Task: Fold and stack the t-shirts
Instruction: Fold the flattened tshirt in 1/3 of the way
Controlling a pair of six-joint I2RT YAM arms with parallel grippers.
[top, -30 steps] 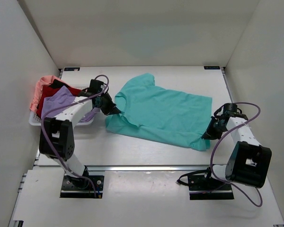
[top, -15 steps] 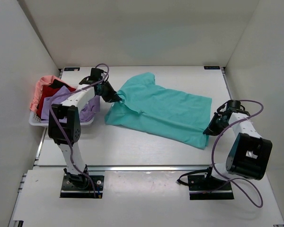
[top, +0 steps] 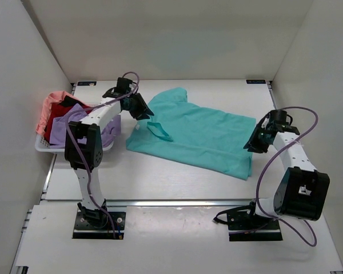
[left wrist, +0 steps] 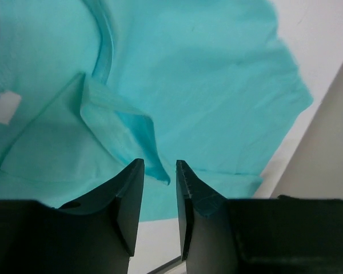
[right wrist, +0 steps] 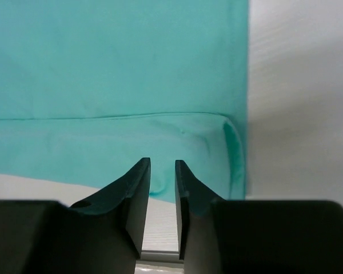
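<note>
Teal t-shirt [top: 200, 134] flat on the table [top: 160, 177], near edge folded in; left gripper [top: 142, 107] at collar end, right gripper [top: 257, 140] at hem, both slightly apart, empty, probably stationed for lengthwise folding.

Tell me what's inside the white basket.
The basket holds a salmon pink shirt, a dark red shirt and a lavender shirt. Whatever lies beneath them is covered.

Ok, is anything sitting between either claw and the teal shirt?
Nothing visible. The left claw hangs over the folded sleeve of the teal shirt, the right claw over its hem corner; both are slightly open and empty, bare cloth directly below.
</note>
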